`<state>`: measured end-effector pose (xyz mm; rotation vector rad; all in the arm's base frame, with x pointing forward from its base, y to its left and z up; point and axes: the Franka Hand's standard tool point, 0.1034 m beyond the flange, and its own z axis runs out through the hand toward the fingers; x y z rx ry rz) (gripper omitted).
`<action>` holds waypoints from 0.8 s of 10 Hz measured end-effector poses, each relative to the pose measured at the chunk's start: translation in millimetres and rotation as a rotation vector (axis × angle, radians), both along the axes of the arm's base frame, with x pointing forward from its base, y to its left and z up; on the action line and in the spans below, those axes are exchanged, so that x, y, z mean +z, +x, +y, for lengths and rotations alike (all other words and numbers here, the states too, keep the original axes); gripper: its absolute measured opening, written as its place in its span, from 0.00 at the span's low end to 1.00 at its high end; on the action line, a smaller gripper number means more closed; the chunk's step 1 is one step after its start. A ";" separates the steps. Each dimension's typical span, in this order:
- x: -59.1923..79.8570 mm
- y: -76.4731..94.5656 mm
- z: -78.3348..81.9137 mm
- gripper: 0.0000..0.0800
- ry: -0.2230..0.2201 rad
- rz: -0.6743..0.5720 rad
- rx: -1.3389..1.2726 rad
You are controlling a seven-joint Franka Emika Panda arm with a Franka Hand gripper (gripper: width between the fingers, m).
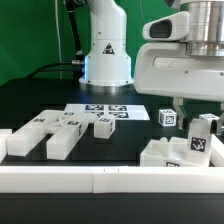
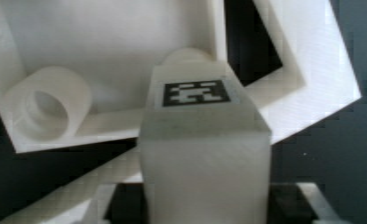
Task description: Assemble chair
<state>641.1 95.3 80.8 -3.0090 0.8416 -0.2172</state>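
In the exterior view the arm's white wrist housing is cut off by the picture's top edge and by the exterior view's right edge. The tool's metal jaws show beneath it, closed on a tagged white block. In the wrist view a tagged white piece is blurred, is cut off at the edge, and hides the slab behind it. The tags on the marker board are too small to read.
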 end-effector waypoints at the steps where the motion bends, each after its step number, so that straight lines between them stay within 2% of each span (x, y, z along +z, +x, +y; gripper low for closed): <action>1: 0.5 0.1 -5.0 0.36 0.006 -0.003 -0.096; 4: 1.5 0.5 -7.4 0.37 0.006 -0.004 -0.099; 5: 8.9 1.4 -7.9 0.63 0.010 -0.010 -0.095; 6: 16.4 -1.2 -8.3 0.63 0.016 -0.015 -0.093; 7: 22.8 -3.7 -11.3 0.77 0.018 -0.017 -0.077; 8: 29.2 -6.9 -19.1 0.80 0.020 -0.018 -0.066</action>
